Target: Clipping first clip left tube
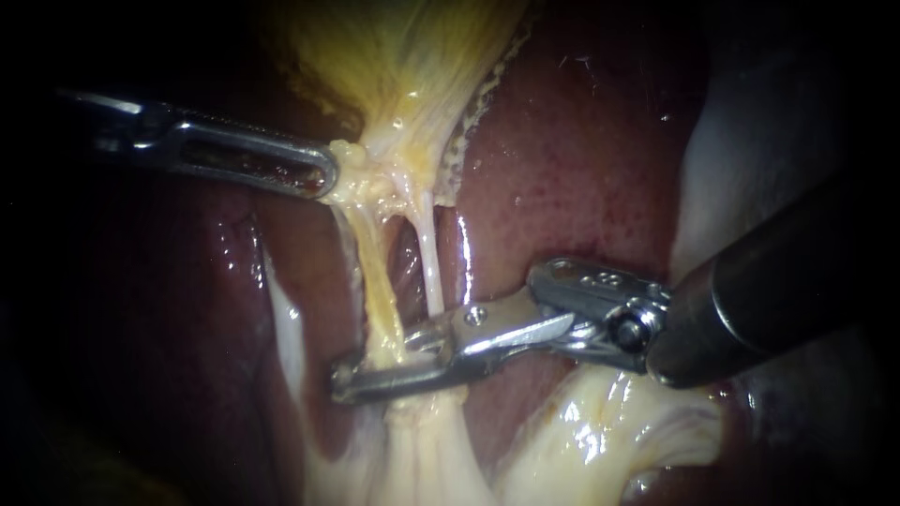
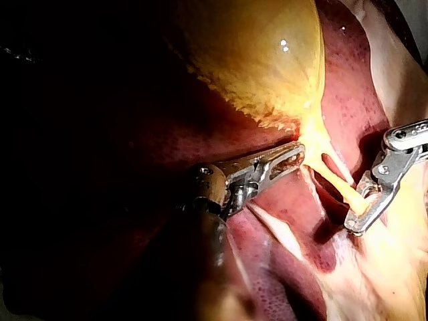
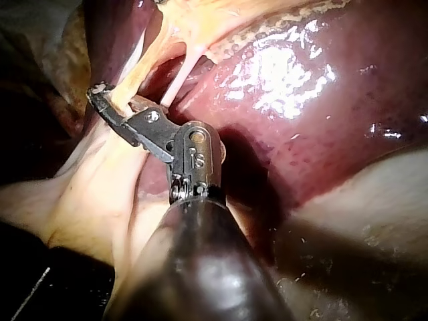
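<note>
Dark-shafted, the right instrument (image 1: 375,364) has its pincer clamped across the left tube (image 1: 380,290), low down; the left instrument (image 1: 323,173) has its pincer gripping the gallbladder (image 1: 394,56) at its neck

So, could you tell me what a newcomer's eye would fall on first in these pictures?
Probably the right instrument, reaching across the dark red liver with its jaws shut on the yellowish left tube, low in the endoscope view. Then the left instrument, gripping pale tissue at the narrow end of the yellow gallbladder, with the thin whitish right tube stretched beside the left one.
</note>
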`<action>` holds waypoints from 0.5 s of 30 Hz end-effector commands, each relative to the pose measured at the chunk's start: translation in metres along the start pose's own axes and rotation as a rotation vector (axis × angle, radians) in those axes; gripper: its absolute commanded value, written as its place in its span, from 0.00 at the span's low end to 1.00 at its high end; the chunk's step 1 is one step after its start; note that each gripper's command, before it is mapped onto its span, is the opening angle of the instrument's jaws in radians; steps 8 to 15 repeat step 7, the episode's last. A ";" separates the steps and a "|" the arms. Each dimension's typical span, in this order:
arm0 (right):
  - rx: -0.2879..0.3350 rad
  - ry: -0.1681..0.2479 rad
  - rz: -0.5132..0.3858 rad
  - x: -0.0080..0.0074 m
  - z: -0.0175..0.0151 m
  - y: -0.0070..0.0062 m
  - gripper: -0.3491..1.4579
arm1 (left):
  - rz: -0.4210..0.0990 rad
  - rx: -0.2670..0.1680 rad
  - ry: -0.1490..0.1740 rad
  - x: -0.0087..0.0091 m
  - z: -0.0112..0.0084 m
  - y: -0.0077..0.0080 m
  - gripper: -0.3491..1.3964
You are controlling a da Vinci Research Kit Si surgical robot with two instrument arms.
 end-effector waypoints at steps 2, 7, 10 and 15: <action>0.004 -0.002 0.000 0.0000 0.0000 0.0000 0.00 | 0.000 -0.001 0.000 0.0000 0.0000 0.0000 0.00; 0.004 -0.002 0.000 0.0000 0.0000 0.0000 0.00 | 0.000 -0.001 0.000 0.0000 0.0000 0.0000 0.00; 0.004 -0.002 0.000 0.0000 0.0000 0.0000 0.00 | 0.000 -0.001 0.000 0.0000 0.0000 0.0000 0.00; 0.004 -0.002 0.000 0.0000 0.0000 0.0000 0.00 | 0.000 -0.001 0.000 0.0000 0.0000 0.0000 0.00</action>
